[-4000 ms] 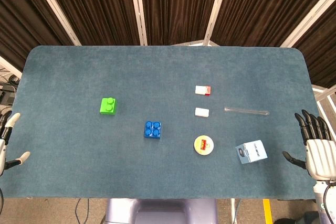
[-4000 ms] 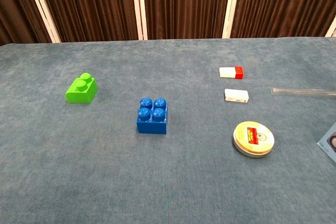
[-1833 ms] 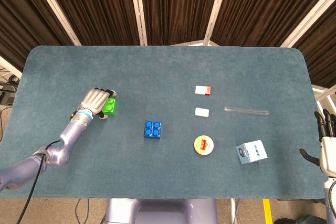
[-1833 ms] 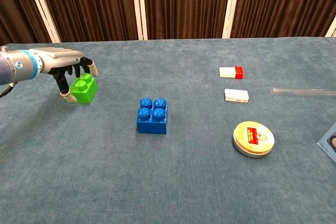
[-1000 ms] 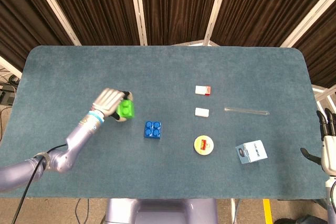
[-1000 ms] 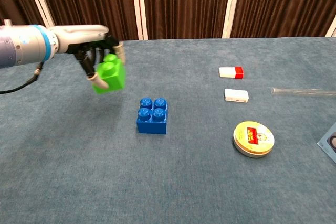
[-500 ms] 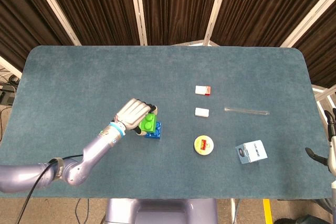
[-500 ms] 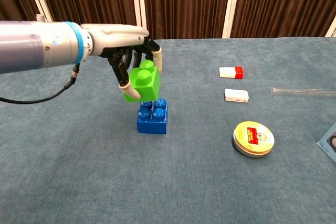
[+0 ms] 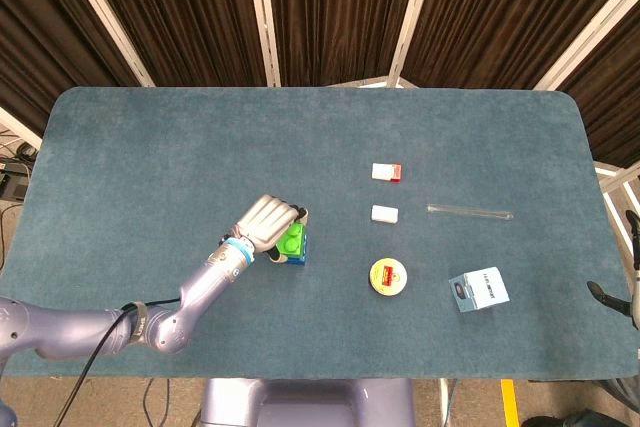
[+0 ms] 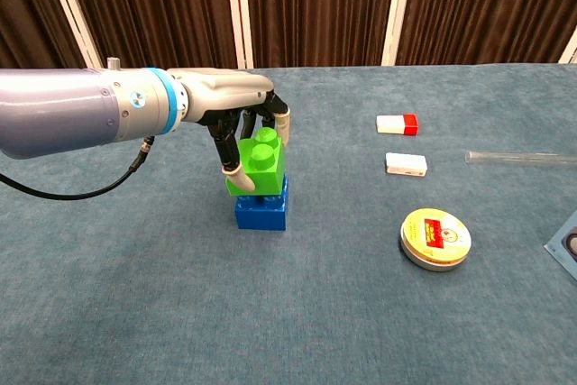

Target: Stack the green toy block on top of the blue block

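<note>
Nearest, round yellow tin (image 10: 435, 239) sits on table (image 10: 135, 313). Mid-table, left hand (image 10: 236, 110) grips green toy block (image 10: 257, 163) w/ fingers clamped on its sides, block resting atop blue block (image 10: 261, 208), tilted slightly. Beyond: white eraser (image 10: 406, 164), then white/red eraser (image 10: 397, 123). Right hand barely at head-view edge; can't tell its state.

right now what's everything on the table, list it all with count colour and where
green block: one, green, on top of the blue block, held by the left hand
blue block: one, blue, left of table centre
eraser: one, white with a red end, right of centre, far side
white piece: one, white, just nearer than the eraser
clear tube: one, clear, lying far right
round tin: one, cream with a red label, near right
small box: one, blue and white, right of the tin
table: one, blue-grey cloth
left hand: holds the green block
right hand: barely showing at the right edge
</note>
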